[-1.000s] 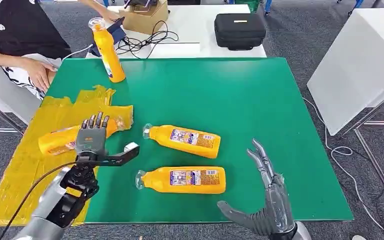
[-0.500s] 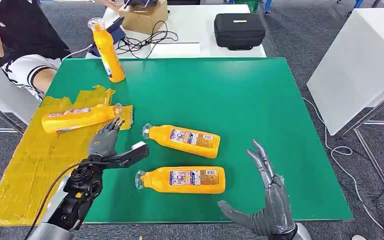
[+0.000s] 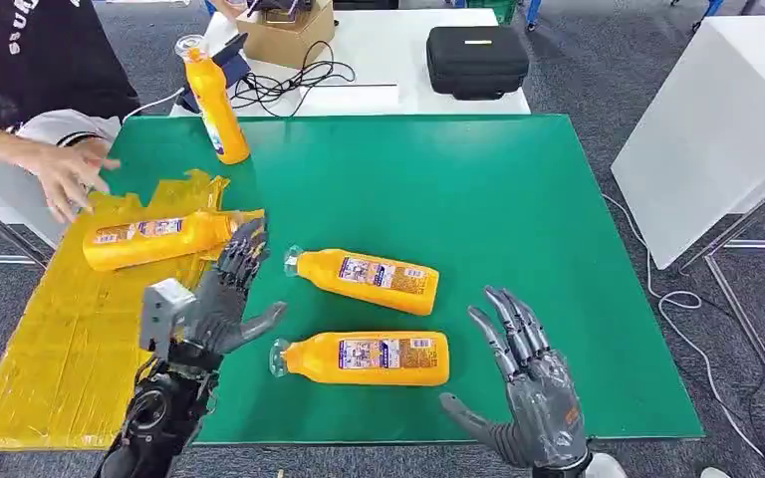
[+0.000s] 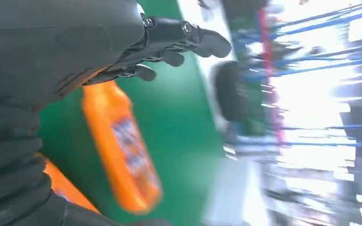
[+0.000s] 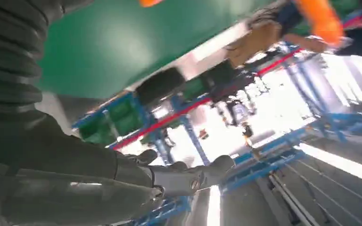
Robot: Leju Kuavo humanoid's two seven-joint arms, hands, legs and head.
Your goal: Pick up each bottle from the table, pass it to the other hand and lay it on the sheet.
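One orange bottle (image 3: 151,239) lies on the yellow sheet (image 3: 50,349) at the table's left. Two more orange bottles lie on the green mat: a middle one (image 3: 367,279) and a nearer one (image 3: 367,358). A fourth orange bottle (image 3: 213,100) stands upright at the mat's far left corner. My left hand (image 3: 221,299) hovers open, fingers spread, between the sheet and the two lying bottles, holding nothing. The left wrist view shows its fingers (image 4: 169,40) over a lying bottle (image 4: 125,150). My right hand (image 3: 528,383) is open near the front edge, right of the nearer bottle.
A person sits at the far left with a hand (image 3: 72,177) over the sheet's far edge. Behind the mat a white table carries a black case (image 3: 476,60), a cardboard box (image 3: 287,30) and cables. A white panel (image 3: 717,119) stands to the right.
My left hand has turned palm-in and drawn back toward the two lying bottles, leaving the bottle on the sheet. The right hand turned slightly. The person's hand came back over the sheet's edge.
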